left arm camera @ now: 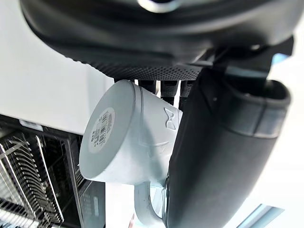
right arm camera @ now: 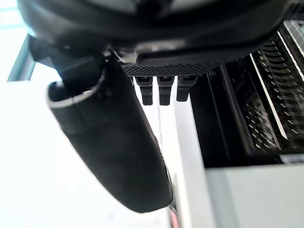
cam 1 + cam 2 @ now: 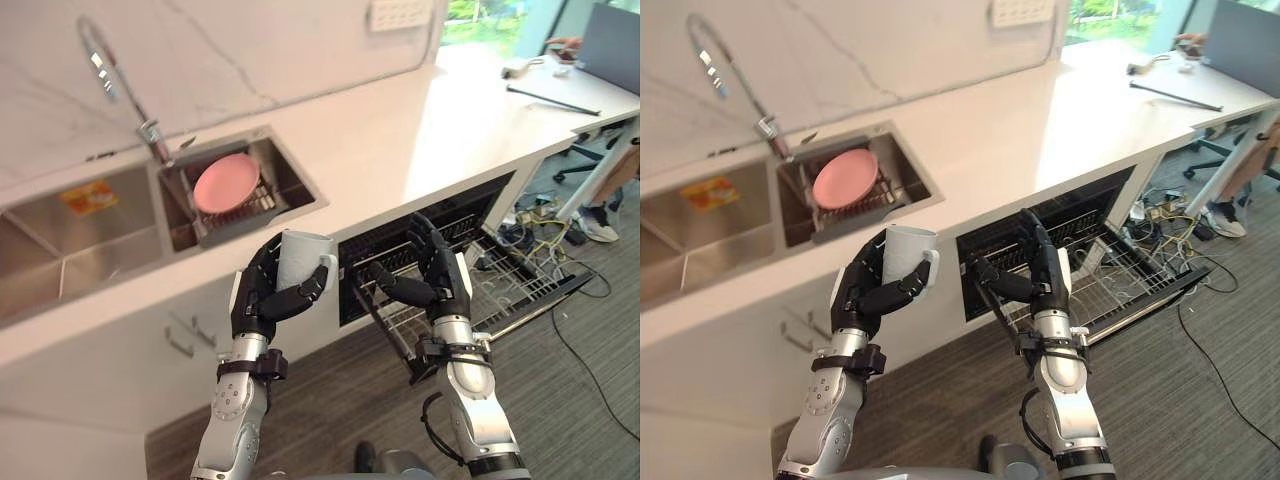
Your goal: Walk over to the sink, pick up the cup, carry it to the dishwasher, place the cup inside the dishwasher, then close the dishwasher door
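Cup point(image 3: 300, 258) gripped by the left hand point(image 3: 256, 300); right hand point(image 3: 440, 280) held open.
The cup could be knocked against the counter point(image 3: 400, 140) edge before the dishwasher point(image 3: 475, 215) is reached.

1. left robot hand point(image 3: 258, 292): black jointed fingers, white strip along its outer edge.
2. right robot hand point(image 3: 441, 278): black too, white panel on its side.
3. palms have dotted black padding; each smooth dark thumb has a pale ring.
4. black clamp collars at both wrists.
5. left forearm point(image 3: 232, 410) and right forearm point(image 3: 480, 415): rounded silver-grey shells.
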`<state>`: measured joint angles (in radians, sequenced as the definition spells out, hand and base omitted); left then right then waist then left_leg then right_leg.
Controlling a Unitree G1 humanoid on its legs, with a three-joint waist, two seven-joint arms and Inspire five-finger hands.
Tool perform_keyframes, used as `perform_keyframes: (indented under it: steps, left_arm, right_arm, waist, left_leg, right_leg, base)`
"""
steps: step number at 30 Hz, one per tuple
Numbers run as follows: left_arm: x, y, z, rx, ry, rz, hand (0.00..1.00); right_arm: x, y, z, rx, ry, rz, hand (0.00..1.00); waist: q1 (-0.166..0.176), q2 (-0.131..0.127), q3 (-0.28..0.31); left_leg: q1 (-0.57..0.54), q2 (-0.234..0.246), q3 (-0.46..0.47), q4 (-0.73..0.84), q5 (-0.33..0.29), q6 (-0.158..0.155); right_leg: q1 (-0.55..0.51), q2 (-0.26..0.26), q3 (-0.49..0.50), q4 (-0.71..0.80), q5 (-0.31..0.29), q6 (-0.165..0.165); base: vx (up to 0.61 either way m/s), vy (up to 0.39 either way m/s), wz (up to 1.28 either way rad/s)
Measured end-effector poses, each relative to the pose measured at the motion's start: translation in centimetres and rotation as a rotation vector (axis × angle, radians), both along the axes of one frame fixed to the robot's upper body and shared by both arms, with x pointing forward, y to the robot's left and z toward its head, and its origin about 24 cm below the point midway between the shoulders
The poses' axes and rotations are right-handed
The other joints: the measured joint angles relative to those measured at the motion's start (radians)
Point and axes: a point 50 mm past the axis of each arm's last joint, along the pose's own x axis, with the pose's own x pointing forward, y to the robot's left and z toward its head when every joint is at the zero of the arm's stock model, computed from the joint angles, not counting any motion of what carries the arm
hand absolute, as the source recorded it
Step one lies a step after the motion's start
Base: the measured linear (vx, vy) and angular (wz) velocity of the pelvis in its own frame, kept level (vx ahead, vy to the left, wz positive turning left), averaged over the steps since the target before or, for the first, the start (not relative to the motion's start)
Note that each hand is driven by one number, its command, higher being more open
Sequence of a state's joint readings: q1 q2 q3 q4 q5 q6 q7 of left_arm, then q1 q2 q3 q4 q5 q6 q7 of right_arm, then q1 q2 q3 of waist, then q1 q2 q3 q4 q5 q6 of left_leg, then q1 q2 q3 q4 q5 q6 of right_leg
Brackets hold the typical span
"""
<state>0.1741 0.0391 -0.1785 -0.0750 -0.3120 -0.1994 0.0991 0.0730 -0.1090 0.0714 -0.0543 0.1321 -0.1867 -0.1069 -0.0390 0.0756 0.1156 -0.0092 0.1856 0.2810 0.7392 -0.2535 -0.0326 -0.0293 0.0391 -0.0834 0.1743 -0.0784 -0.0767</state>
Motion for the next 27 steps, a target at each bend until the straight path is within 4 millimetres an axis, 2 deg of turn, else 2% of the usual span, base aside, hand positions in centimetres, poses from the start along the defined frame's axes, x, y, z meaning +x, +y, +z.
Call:
perform_keyframes:
  steps: [2,3,5,6,7,8,9,10,14,19,27]
  left_arm:
    - [0.0,-0.2,0.0,-0.009,-0.005,-0.009,0.3]
    - [0.0,-0.2,0.0,-0.01,-0.004,-0.01,0.3]
    - [0.0,-0.3,0.0,-0.011,-0.004,-0.01,0.3]
    - [0.1,-0.2,0.1,-0.011,-0.006,-0.007,0.3]
    - [0.1,-0.3,0.2,-0.006,-0.013,-0.006,0.3]
    - [0.2,-0.4,0.3,0.001,-0.018,-0.007,0.3]
    - [0.2,-0.4,0.0,0.013,-0.004,-0.015,0.3]
    - [0.3,-0.2,0.1,0.032,-0.008,-0.019,0.3]
    - [0.8,0.1,0.6,0.061,-0.029,-0.009,0.3]
    - [1.1,0.8,0.8,0.069,-0.036,0.028,0.3]
    - [2.4,0.2,1.4,0.102,-0.064,0.014,0.3]
  right_arm:
    - [0.0,0.1,0.9,0.008,-0.042,0.007,0.9]
    - [0.0,0.1,0.9,0.008,-0.042,0.008,0.9]
    - [0.0,0.1,0.8,0.01,-0.035,0.011,0.9]
    - [-0.1,0.0,0.7,0.023,-0.031,0.016,0.9]
    - [-0.4,-0.1,0.6,0.021,-0.026,0.022,0.9]
    - [-0.4,-0.4,0.5,0.008,-0.024,0.025,0.9]
    - [-1.0,-0.5,-0.3,0.017,0.013,0.027,0.9]
    - [-1.5,-0.5,-0.8,0.021,0.035,0.032,0.9]
    - [-2.0,-0.4,-1.4,0.058,0.065,0.058,0.9]
    - [-1.9,0.8,-0.9,0.117,0.042,0.119,0.9]
    - [-1.9,1.4,-0.2,0.238,0.01,0.18,0.9]
  waist:
    - [0.007,-0.002,0.002]
    - [0.013,-0.003,0.002]
    - [0.019,-0.003,0.003]
    - [0.019,0.001,0.001]
    - [0.018,0.022,-0.01]
    - [0.016,0.037,-0.008]
    - [0.004,0.023,-0.015]
    - [-0.006,0.003,-0.02]
    - [-0.008,-0.006,-0.017]
    - [-0.005,-0.015,-0.022]
    - [-0.01,-0.026,-0.032]
  left_leg:
    - [-0.088,-0.034,-0.071,-0.053,-0.052,0.0]
    - [-0.101,-0.04,-0.093,-0.083,-0.059,-0.004]
    - [-0.121,-0.084,-0.181,-0.203,-0.056,-0.011]
    - [-0.114,-0.104,-0.241,-0.324,-0.011,-0.033]
    - [-0.109,-0.093,-0.273,-0.438,0.143,-0.037]
    - [-0.115,-0.081,-0.288,-0.449,0.178,-0.054]
    - [-0.082,-0.098,-0.279,-0.464,0.177,-0.05]
    - [-0.056,-0.121,-0.266,-0.515,0.194,-0.029]
    - [0.024,-0.17,-0.234,-0.67,0.263,-0.003]
    - [0.072,-0.165,-0.194,-0.757,0.292,-0.002]
    - [0.083,-0.162,-0.141,-0.792,0.302,0.0]
  right_leg:
    - [0.026,-0.01,0.071,-0.023,0.0,0.001]
    - [0.033,-0.013,0.089,-0.023,0.0,0.002]
    - [0.058,-0.024,0.134,-0.023,0.0,0.003]
    - [0.075,-0.027,0.144,-0.02,-0.01,0.019]
    - [0.087,-0.013,0.149,-0.019,-0.038,0.051]
    - [0.099,0.003,0.156,-0.018,-0.051,0.057]
    - [0.11,-0.019,0.162,-0.014,-0.053,0.068]
    - [0.112,-0.045,0.167,-0.014,-0.068,0.082]
    - [0.11,-0.092,0.19,-0.017,-0.079,0.104]
    - [0.103,-0.09,0.226,-0.023,-0.076,0.108]
    - [0.087,-0.082,0.282,-0.056,-0.046,0.123]
  base:
    - [0.28,0.107,-0.88]
    - [0.21,0.134,-0.97]
    - [0.18,0.144,-0.83]
    - [0.18,0.171,-0.81]
    - [0.21,0.242,-0.73]
    - [0.2,0.269,-0.46]
    - [0.17,0.247,-0.18]
    - [0.12,0.168,-0.11]
    - [0.07,0.092,-0.1]
    - [0.02,0.003,-0.21]
    - [0.0,-0.003,-0.22]
